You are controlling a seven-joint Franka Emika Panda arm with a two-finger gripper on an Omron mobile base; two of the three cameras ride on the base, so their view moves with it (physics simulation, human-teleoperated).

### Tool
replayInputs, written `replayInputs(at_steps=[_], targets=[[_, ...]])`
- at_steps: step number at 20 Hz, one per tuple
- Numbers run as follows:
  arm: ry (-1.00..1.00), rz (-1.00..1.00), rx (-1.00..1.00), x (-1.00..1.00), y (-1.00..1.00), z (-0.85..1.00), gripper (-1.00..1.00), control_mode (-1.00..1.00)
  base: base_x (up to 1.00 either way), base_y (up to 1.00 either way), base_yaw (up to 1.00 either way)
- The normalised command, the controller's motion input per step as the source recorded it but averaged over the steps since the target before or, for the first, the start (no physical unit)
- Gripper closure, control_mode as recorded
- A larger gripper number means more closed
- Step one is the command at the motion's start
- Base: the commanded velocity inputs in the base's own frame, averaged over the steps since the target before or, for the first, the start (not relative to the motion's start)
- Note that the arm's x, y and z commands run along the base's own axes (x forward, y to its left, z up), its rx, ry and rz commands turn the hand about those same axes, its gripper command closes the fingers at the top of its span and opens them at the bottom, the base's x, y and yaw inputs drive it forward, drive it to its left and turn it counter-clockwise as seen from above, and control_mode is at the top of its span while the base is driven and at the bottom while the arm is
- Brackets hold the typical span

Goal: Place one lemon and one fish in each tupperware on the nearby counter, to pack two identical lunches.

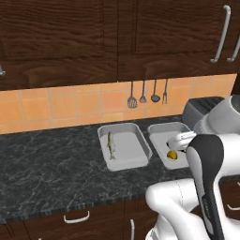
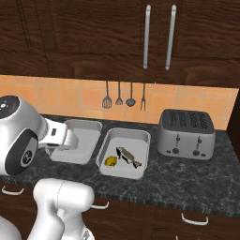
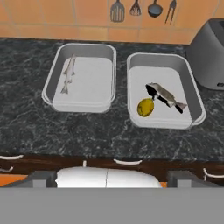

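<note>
The pincer [image 3: 112, 175] is wide open and holds nothing. In the hand view its two dark tips [image 3: 43, 177] stand far apart at the bottom, one on each side. It hangs on the near side of the counter [image 3: 26, 127], above the front edge and the drawer handles [image 3: 127, 162].

Two grey trays sit side by side on the black stone, past the pincer. They are close together but do not touch.

The left tray [image 3: 109, 57] is ahead of the pincer and to its left. One fish [image 3: 68, 73] lies in it, along the tray's left wall. The fish is long and thin. Its long side runs from the near end of the tray to the far end, the same way as the tray. Which end is its head is hard to tell. In the left base view the same fish [image 1: 111, 145] lies along the left side of its tray [image 1: 140, 140].

The right tray [image 3: 192, 94] is ahead of the pincer and to its right. The other fish [image 3: 165, 97] lies in it at a slant. One end points to the far left and the other end points to the near right. A yellow lemon [image 3: 145, 107] sits just beside the fish on its near left side. It looks like they touch. In the right base view the lemon [image 2: 111, 161] and the fish [image 2: 129, 157] lie in the same tray [image 2: 140, 140].

A steel toaster [image 2: 186, 133] stands on the counter to the right of the right tray. Four kitchen tools [image 3: 135, 8] hang on the orange tile wall [image 3: 52, 17] behind the trays.
</note>
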Motion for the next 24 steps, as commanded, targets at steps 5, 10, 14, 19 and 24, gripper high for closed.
replayInputs(at_steps=[5, 10, 14, 19, 24], targets=[[0.00, 0.00, 0.00, 0.00, 0.00, 0.00, -1.00, 1.00, -0.30, -0.02, 0.00], [0.00, 0.00, 0.00, 0.00, 0.00, 0.00, -1.00, 1.00, -1.00, -0.37, -0.02], [0.00, 0.00, 0.00, 0.00, 0.00, 0.00, -1.00, 1.00, -0.83, -1.00, -0.06], [0.00, 0.00, 0.00, 0.00, 0.00, 0.00, -1.00, 1.00, -0.62, -1.00, 0.00], [0.00, 0.00, 0.00, 0.00, 0.00, 0.00, -1.00, 1.00, -0.32, -1.00, 0.00]])
